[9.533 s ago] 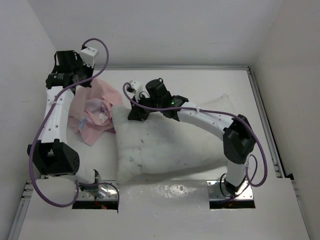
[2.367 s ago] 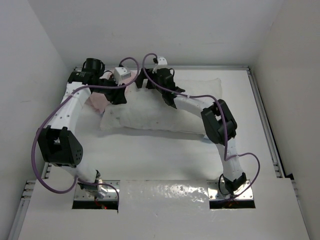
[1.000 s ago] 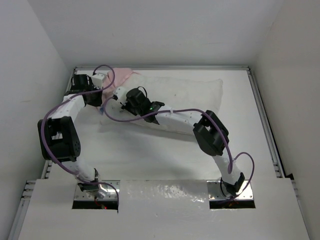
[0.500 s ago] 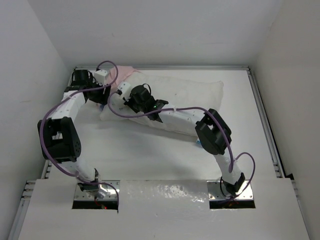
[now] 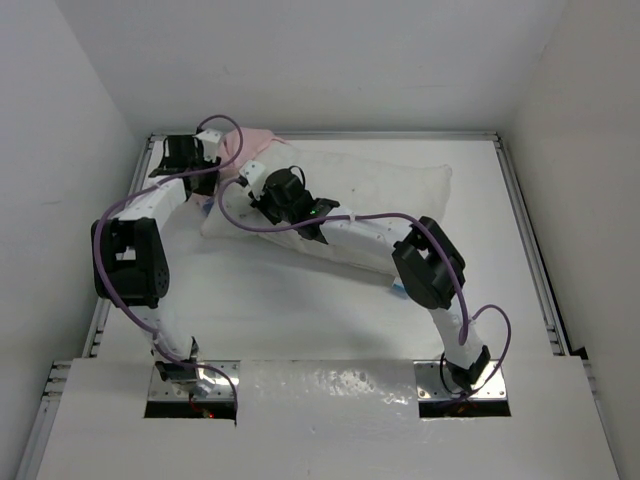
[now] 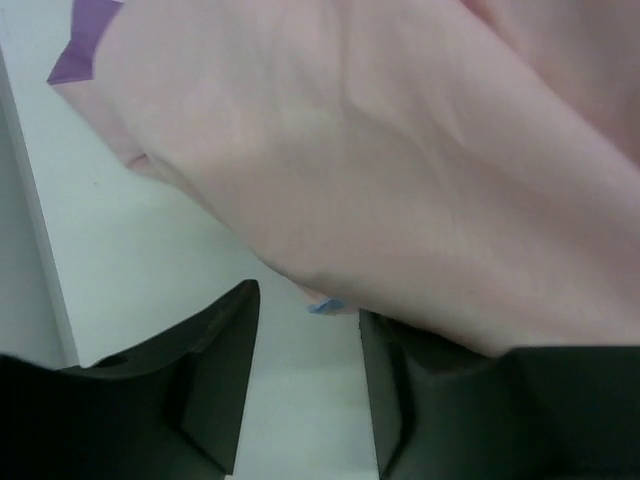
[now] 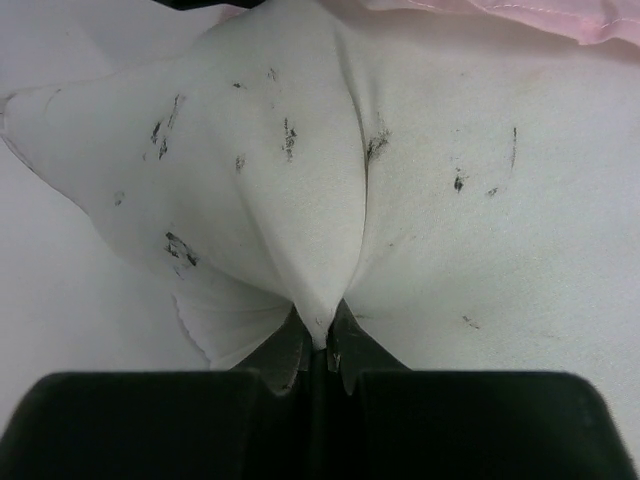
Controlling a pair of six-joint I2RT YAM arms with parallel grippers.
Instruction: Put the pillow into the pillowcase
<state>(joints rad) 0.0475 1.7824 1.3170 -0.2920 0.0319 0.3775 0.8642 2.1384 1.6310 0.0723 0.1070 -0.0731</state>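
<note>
The white speckled pillow (image 5: pixel 380 195) lies lengthwise along the back of the table. My right gripper (image 7: pixel 322 345) is shut on a pinched fold of the pillow (image 7: pixel 300 170) near its left corner; from above, this gripper (image 5: pixel 258 186) sits at the pillow's left end. The pink pillowcase (image 5: pixel 255 140) is bunched at the back left, against the pillow's corner. In the left wrist view the pillowcase (image 6: pixel 380 170) fills the upper frame and drapes over the right finger. My left gripper (image 6: pixel 305 335) is open with bare table between its fingers. A small blue tag (image 6: pixel 326 305) shows just under the fabric edge.
White walls close in on the left, back and right. Metal rails (image 5: pixel 530 250) run along the table's side edges. Purple cables loop over both arms. The right arm (image 5: pixel 425 265) stretches across the pillow's front.
My left gripper has opened and shifted slightly right toward the pillowcase, its elbow swinging inward. The right gripper has nudged the pillow corner a little toward the back.
</note>
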